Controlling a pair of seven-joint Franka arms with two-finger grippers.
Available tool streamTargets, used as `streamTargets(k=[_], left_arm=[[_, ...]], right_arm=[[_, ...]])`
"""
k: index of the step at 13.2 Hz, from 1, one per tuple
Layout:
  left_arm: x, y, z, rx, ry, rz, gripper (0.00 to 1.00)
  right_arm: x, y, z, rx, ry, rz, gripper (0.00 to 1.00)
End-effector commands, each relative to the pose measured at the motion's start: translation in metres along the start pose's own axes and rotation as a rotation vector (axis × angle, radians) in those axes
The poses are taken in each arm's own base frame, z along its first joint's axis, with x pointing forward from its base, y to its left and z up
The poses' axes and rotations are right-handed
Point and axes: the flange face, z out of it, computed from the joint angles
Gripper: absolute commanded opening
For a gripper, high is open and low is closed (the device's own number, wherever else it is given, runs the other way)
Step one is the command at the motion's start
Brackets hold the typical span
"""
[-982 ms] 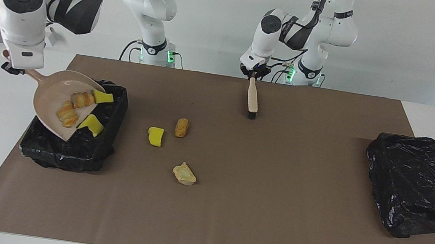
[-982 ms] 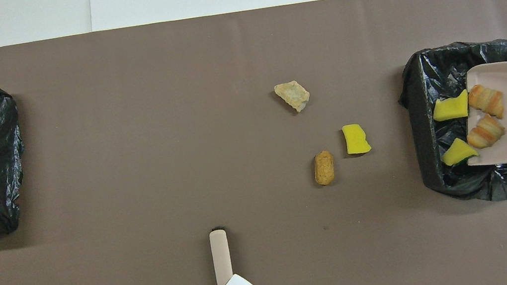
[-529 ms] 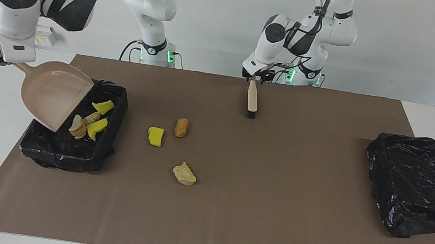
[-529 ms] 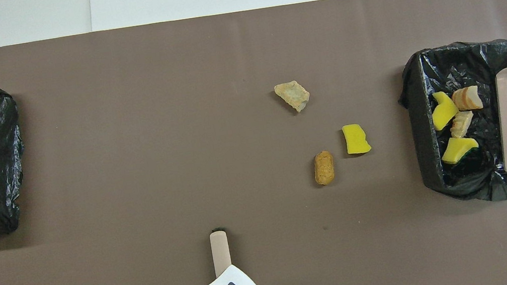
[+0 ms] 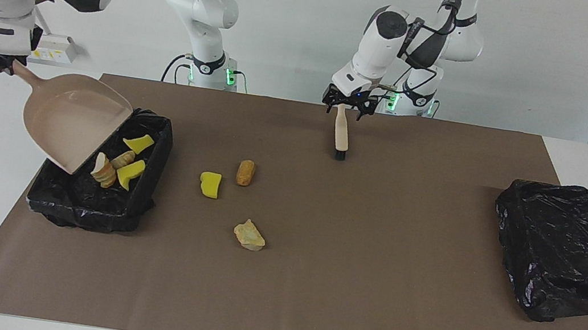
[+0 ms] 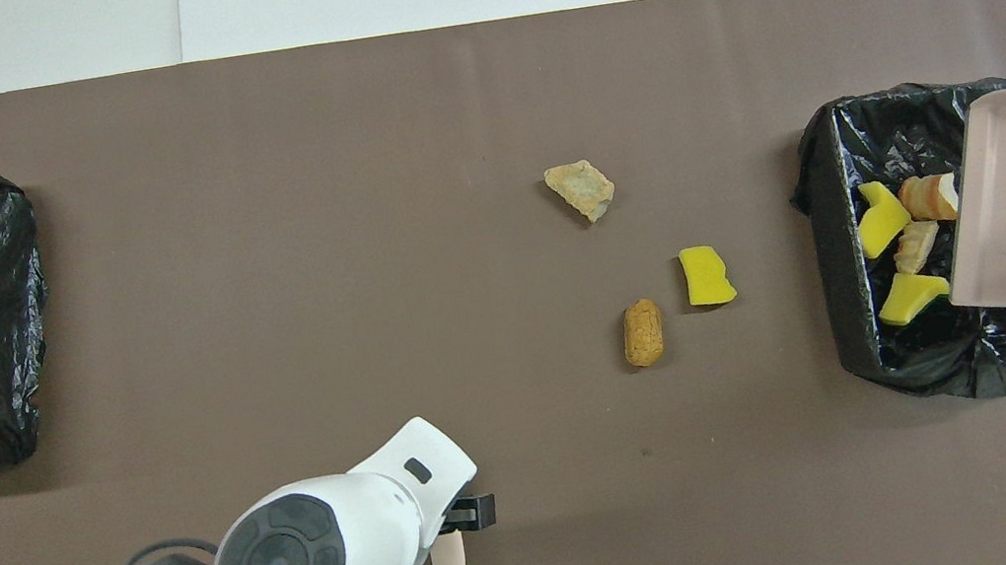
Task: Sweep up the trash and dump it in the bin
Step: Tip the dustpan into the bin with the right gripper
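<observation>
four trash bits lie in the bin under tilted dustpan.

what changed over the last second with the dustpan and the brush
The right gripper tipped the dustpan up, dumping four trash pieces into the bin. The left gripper rose, leaving the brush on the mat. Three pieces stayed on the mat.

Counted on the table
Three yellow chunks, four tan pastry pieces, two black bins, one dustpan, one brush
</observation>
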Motion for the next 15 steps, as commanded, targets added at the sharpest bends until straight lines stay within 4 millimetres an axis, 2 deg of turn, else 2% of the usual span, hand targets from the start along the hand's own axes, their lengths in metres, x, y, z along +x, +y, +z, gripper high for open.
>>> streamTargets(k=[1, 2, 4, 6, 7, 10, 12, 13, 15], left_arm=[[0.058, -0.057, -0.041, 0.039, 0.038, 0.055, 1.0], [0.083, -0.082, -0.053, 0.013, 0.05, 0.073, 1.0], [0.125, -0.141, -0.091, 0.036, 0.076, 0.113, 1.0], [0.144, -0.182, -0.13, 0.061, 0.078, 0.143, 1.0], [0.147, -0.2, -0.151, 0.062, 0.088, 0.132, 1.0], [0.139, -0.228, -0.209, 0.086, 0.103, 0.107, 1.0], [0.134, -0.237, -0.232, 0.089, 0.076, 0.087, 1.0], [0.134, -0.242, -0.24, 0.107, 0.068, 0.078, 1.0], [0.135, -0.244, -0.246, 0.118, 0.062, 0.073, 1.0]], right_arm=[[0.051, -0.019, -0.014, 0.03, 0.098, 0.127, 0.0], [0.075, -0.023, -0.016, 0.045, 0.118, 0.184, 0.0], [0.137, -0.036, -0.028, 0.078, 0.192, 0.299, 0.0], [0.203, -0.052, -0.042, 0.095, 0.235, 0.414, 0.0], [0.235, -0.059, -0.047, 0.089, 0.253, 0.451, 0.0], [0.327, -0.089, -0.058, 0.106, 0.314, 0.615, 0.0], [0.386, -0.113, -0.065, 0.156, 0.385, 0.724, 0.0], [0.405, -0.122, -0.069, 0.179, 0.413, 0.783, 0.0], [0.463, -0.146, -0.066, 0.203, 0.432, 0.865, 0.0]])
